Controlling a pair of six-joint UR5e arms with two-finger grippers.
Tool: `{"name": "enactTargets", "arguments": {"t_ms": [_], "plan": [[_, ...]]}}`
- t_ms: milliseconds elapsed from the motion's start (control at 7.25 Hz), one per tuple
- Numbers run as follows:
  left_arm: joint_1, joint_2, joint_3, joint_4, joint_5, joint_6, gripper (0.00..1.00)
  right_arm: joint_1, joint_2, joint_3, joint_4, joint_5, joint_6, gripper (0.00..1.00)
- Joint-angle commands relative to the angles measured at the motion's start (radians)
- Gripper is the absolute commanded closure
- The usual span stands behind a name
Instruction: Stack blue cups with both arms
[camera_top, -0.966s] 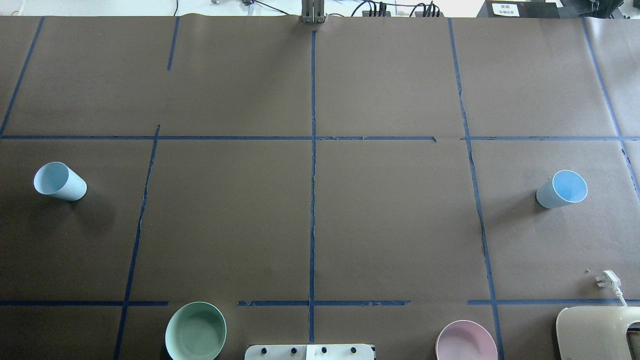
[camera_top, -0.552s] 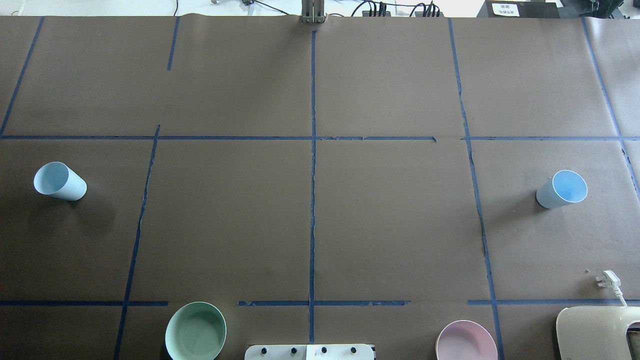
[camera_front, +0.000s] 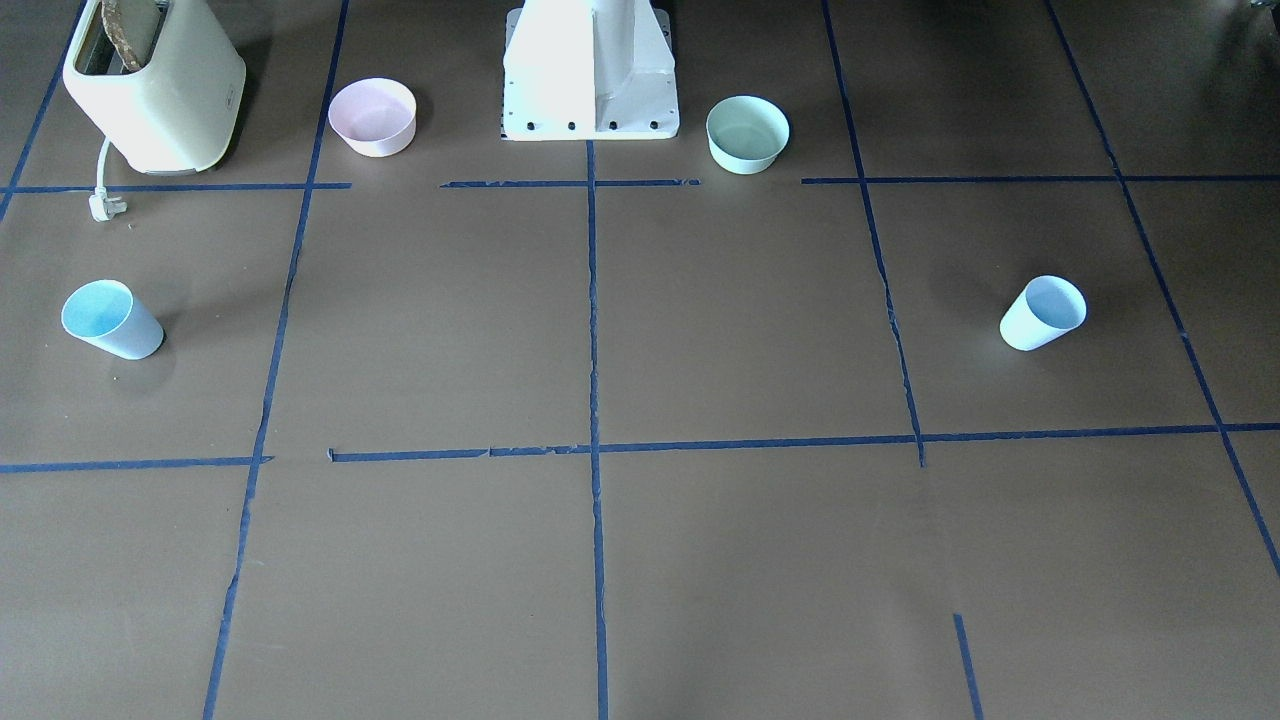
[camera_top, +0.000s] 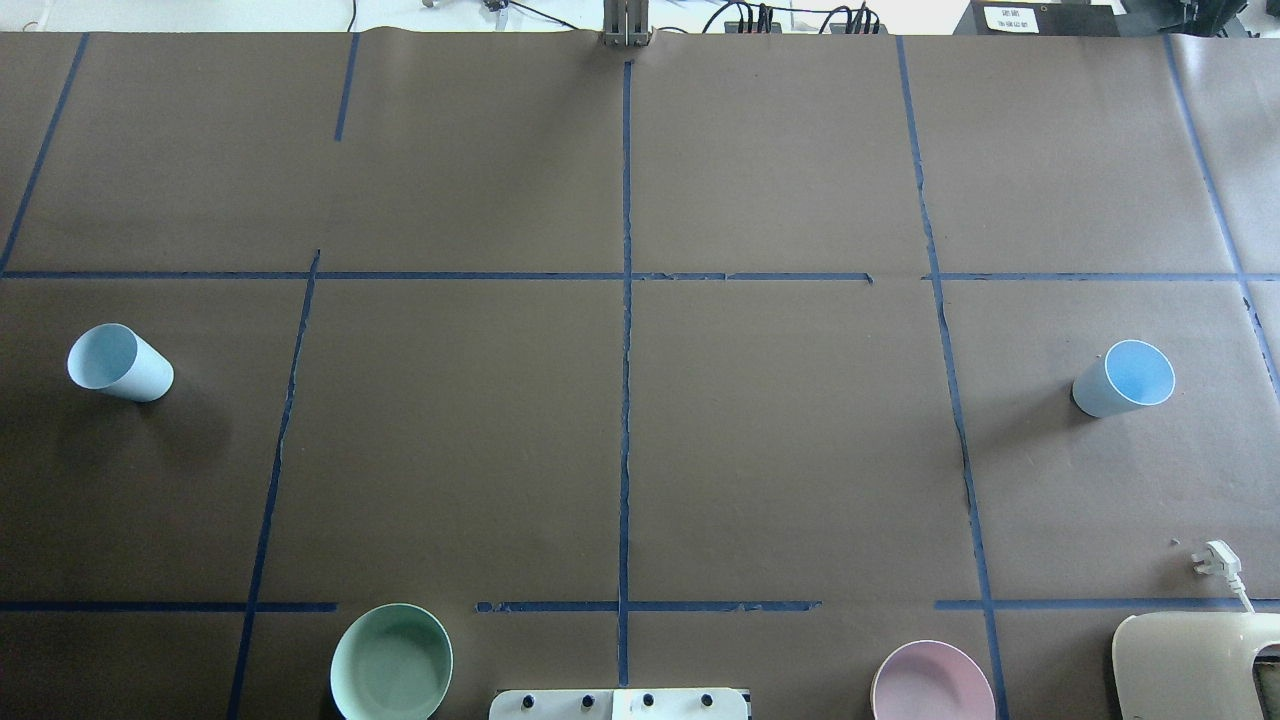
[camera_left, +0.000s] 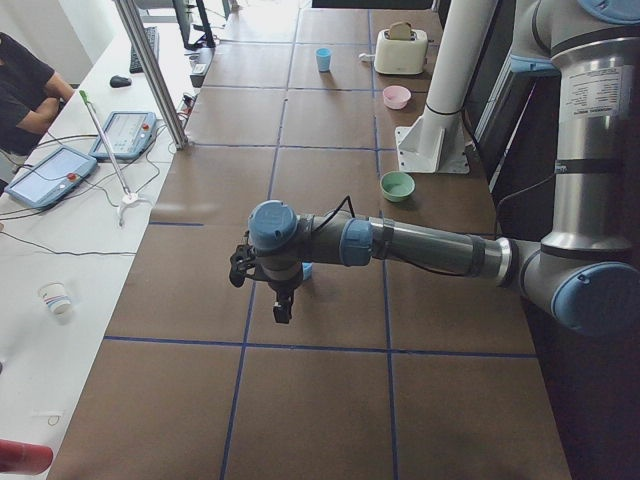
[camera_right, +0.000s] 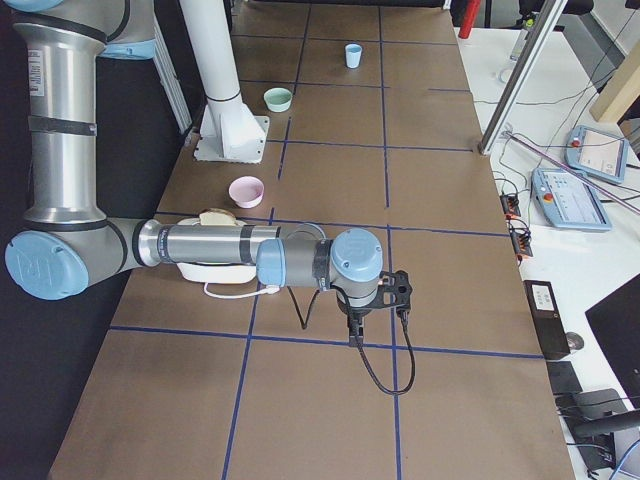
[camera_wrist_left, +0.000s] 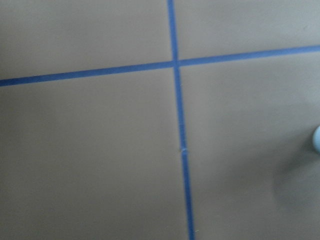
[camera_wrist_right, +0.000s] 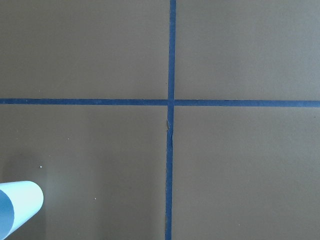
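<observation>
Two pale blue cups stand upright and far apart on the brown table. One cup (camera_top: 118, 362) (camera_front: 1042, 313) is at the table's left end; its edge (camera_wrist_left: 317, 140) shows in the left wrist view. The other cup (camera_top: 1125, 378) (camera_front: 110, 320) is at the right end and also shows in the right wrist view (camera_wrist_right: 17, 205). My left gripper (camera_left: 282, 306) hangs above the table near the left cup. My right gripper (camera_right: 398, 290) hangs above the table's right end. Both show only in the side views, so I cannot tell whether they are open or shut.
A mint-green bowl (camera_top: 391, 662) and a pink bowl (camera_top: 932, 683) sit near the robot's white pedestal (camera_front: 590, 70). A cream toaster (camera_top: 1190, 665) with a loose plug (camera_top: 1215, 558) stands at the near right corner. Blue tape lines cross the table.
</observation>
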Motion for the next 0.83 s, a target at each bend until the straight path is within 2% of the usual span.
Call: {"name": "enactTargets", "arguments": {"t_ms": [0,276,690], "plan": [[0.139,0.008,-0.118,-0.016,-0.001,-0.251,0.00,0.000,-0.006,0.000,-0.001,-0.001,-0.002,0.00],[0.206,0.042,-0.077,-0.201,0.028,-0.367,0.00,0.000,-0.006,0.007,-0.001,0.004,0.003,0.00],[0.383,0.053,0.101,-0.635,0.167,-0.719,0.00,0.000,-0.006,-0.008,-0.001,0.055,0.001,0.00]]}}
